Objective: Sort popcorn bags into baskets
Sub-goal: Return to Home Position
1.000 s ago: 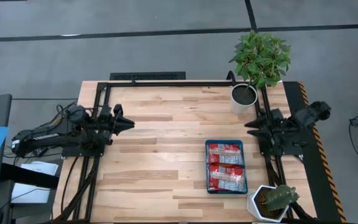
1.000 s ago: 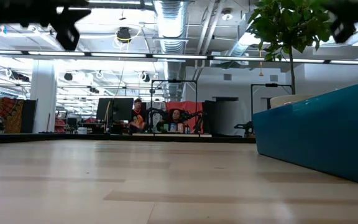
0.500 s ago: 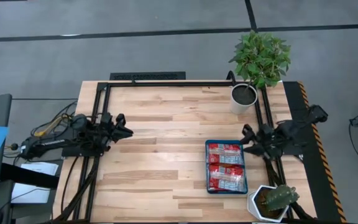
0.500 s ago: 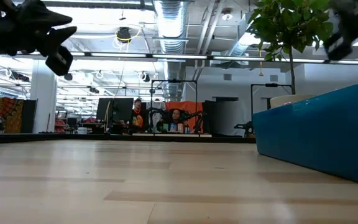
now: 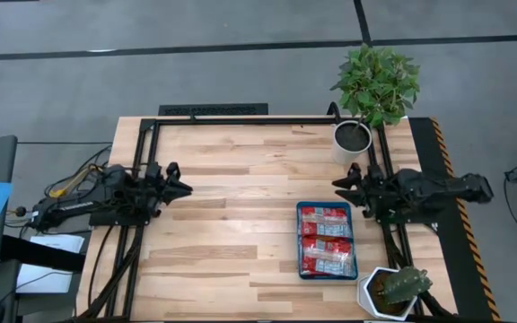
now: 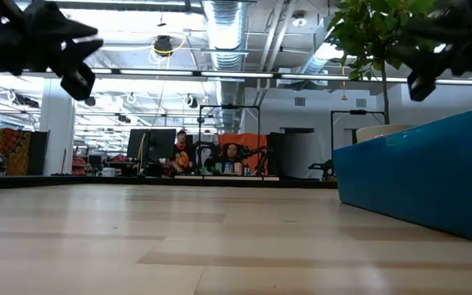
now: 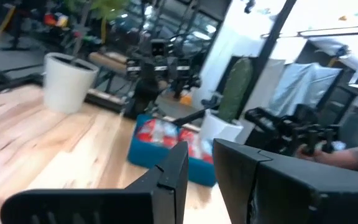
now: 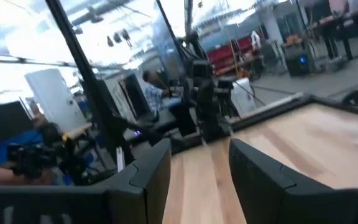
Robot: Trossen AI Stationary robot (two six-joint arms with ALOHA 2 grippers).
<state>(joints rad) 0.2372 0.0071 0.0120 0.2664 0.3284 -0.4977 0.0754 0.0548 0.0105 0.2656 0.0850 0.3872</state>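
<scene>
The blue tray (image 5: 298, 240) sits on the right half of the table and is filled with red popcorn bags (image 5: 325, 239) lying flat. In the left wrist view, the tray (image 7: 143, 157) and bags (image 7: 157, 132) show far off. My left gripper (image 5: 179, 183) hovers open above the table's left side, far from the tray. My right gripper (image 5: 341, 187) hovers open near the right edge, just beyond the tray's far end. Both hold nothing. In the low view, the tray's wall (image 6: 416, 176) fills the right.
A white pot with a leafy plant (image 5: 354, 139) stands at the far right corner. A white pot with a cactus (image 5: 391, 289) stands at the near right corner, beside the tray. The bare wooden table top (image 5: 240, 206) spreads between the arms. People sit in the room beyond the table (image 6: 183, 152).
My right gripper has moved toward the table's left, out over the right edge near the tray's far end, and its arm has levelled out. My left gripper has sunk a little and edged slightly toward the near edge. The tray and bags have stayed put.
</scene>
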